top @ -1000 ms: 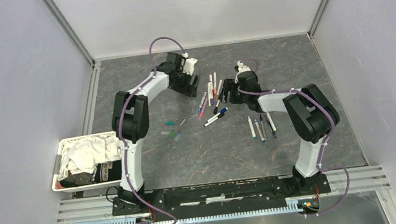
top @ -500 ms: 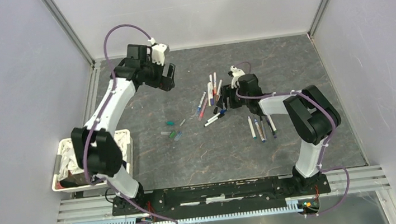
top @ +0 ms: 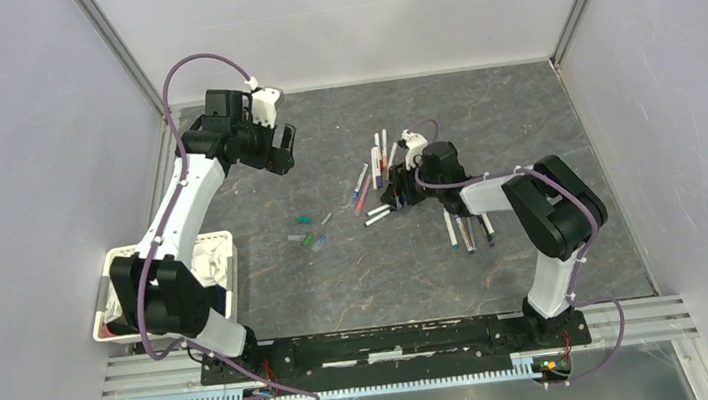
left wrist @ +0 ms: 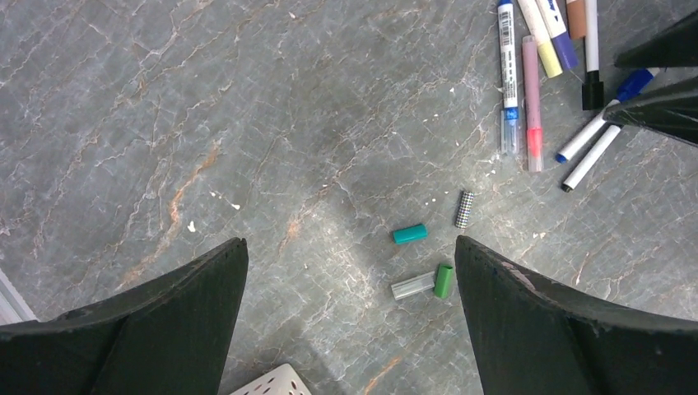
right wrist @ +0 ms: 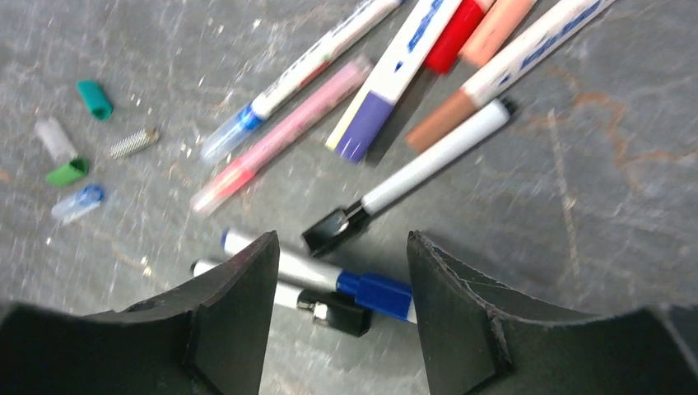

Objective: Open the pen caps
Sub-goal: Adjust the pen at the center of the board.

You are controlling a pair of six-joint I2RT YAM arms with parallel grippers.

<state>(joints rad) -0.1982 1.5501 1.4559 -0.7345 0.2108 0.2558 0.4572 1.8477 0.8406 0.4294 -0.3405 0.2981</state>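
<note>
Up at the far left of the table [top: 339, 282], the left gripper [top: 280, 149] hangs in the air with its jaws wide apart and nothing in them. Some loose caps [top: 305, 231] lie on the table near the middle, between the two arms. One is a teal cap [left wrist: 409, 234], and a green cap [left wrist: 444, 281] lies right against a grey cap [left wrist: 412, 285]. A small thing like a spring [left wrist: 464, 209] lies near them. The right gripper [top: 397, 191] is down low at the near edge of a pile of pens [top: 378, 162]. Its jaws are apart and do not hold anything. The black end of one pen [right wrist: 333, 231] pokes in between the fingers, and a pen with a blue cap [right wrist: 374, 295] lies across just below it. More pens [top: 469, 227] lie side by side close to the right arm. A white basket [top: 108, 263] with a white cloth [top: 162, 272] in it sits at the near left.
</note>
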